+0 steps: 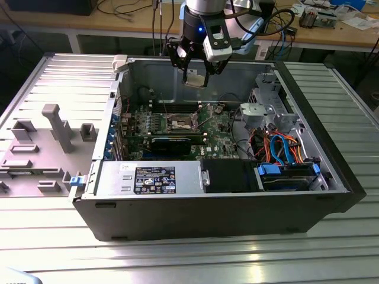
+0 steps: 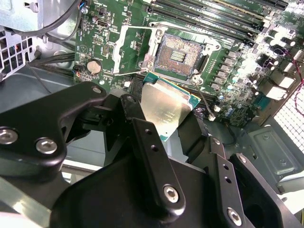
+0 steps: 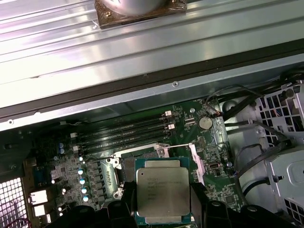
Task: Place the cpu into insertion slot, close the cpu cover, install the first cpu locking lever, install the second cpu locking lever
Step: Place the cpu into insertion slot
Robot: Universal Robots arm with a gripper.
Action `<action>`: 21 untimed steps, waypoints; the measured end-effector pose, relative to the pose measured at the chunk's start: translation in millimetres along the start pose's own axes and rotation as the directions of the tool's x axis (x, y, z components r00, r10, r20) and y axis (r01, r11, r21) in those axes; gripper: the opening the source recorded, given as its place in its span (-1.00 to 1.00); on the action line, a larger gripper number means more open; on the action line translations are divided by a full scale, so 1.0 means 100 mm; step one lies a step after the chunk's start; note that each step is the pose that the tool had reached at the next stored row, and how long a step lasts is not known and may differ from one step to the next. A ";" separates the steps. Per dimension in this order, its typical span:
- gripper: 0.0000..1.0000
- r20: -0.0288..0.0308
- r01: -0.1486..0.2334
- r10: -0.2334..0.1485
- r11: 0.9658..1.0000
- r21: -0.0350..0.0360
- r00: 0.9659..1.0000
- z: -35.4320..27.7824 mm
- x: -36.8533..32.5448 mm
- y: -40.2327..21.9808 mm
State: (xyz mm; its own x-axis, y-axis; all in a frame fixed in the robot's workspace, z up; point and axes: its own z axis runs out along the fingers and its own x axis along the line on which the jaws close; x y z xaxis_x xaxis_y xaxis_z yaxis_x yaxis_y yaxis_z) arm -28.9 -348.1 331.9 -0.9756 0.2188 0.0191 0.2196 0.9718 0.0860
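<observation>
My gripper (image 1: 195, 72) hangs above the open computer case, shut on the cpu (image 1: 194, 79). The chip's silvery top shows between the black fingers (image 3: 124, 209) in both wrist views, at cpu (image 3: 163, 191) and cpu (image 2: 166, 111). Below it, on the green board, the insertion slot (image 2: 179, 54) lies uncovered with its tan-gold contact field showing; in the exterior view the insertion slot (image 1: 180, 122) sits lower than the held chip. The cpu cover (image 2: 121, 47) stands swung open beside the socket. A thin wire lever (image 2: 204, 102) lies free next to the socket.
Long black memory slots (image 3: 126, 135) run beside the socket. A black block (image 1: 170, 142) lies in front of it. The drive cage (image 1: 266, 109) and blue and orange cables (image 1: 278, 148) fill the exterior view's right side of the case. A grey fixture (image 1: 56, 127) stands outside, on the left.
</observation>
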 end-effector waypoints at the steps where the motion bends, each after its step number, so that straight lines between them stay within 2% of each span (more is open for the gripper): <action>1: 0.09 0.000 -0.001 0.001 1.000 0.000 1.000 0.000 0.000 0.000; 11: 0.09 0.002 -0.017 0.017 1.000 0.000 1.000 0.000 0.000 0.000; 17: 0.09 0.005 -0.032 0.032 0.999 0.010 0.999 0.000 0.002 0.000; 21: 0.09 0.006 -0.037 0.036 0.999 0.010 0.999 0.000 0.002 -0.001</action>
State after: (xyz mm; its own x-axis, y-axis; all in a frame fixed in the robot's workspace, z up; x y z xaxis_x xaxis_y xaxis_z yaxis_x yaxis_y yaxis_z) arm -29.1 -348.1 331.9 -0.9669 0.2546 0.0163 0.2551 0.9640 0.0751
